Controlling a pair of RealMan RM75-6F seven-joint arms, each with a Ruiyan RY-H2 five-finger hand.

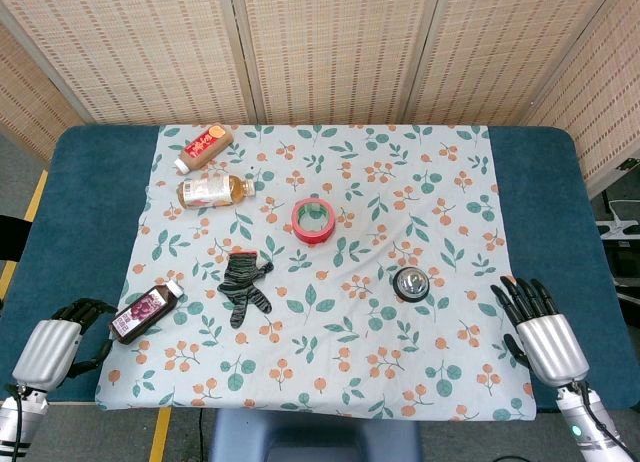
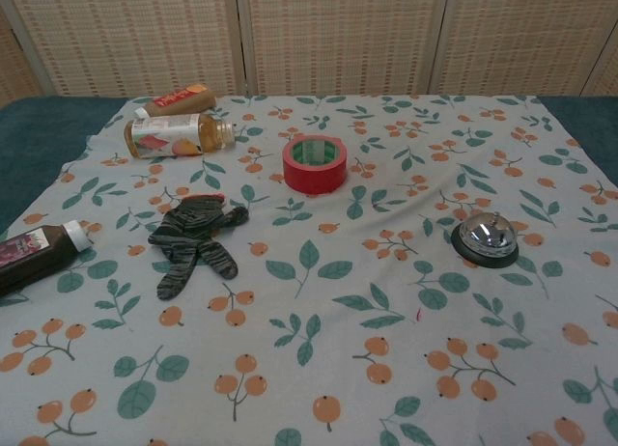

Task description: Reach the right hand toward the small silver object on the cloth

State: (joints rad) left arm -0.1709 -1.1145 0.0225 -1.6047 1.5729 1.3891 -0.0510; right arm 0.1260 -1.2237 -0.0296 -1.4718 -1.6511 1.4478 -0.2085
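The small silver object is a domed call bell [image 1: 410, 282] on a black base, lying on the floral cloth [image 1: 330, 372] right of centre; the chest view shows the bell [image 2: 485, 237] at the right. My right hand [image 1: 537, 327] is at the cloth's right edge, fingers apart and pointing away from me, holding nothing, well to the right of the bell and nearer me. At the near left corner my left hand [image 1: 58, 342] hovers over the blue table, fingers loosely curled, empty. Neither hand appears in the chest view.
A red tape roll [image 1: 314, 220] sits mid-cloth, a dark striped glove [image 1: 243, 285] left of centre. A dark juice bottle [image 1: 146, 311] lies by the left hand; two more bottles [image 1: 212, 190] [image 1: 204, 147] lie at the far left. A woven screen stands behind the table.
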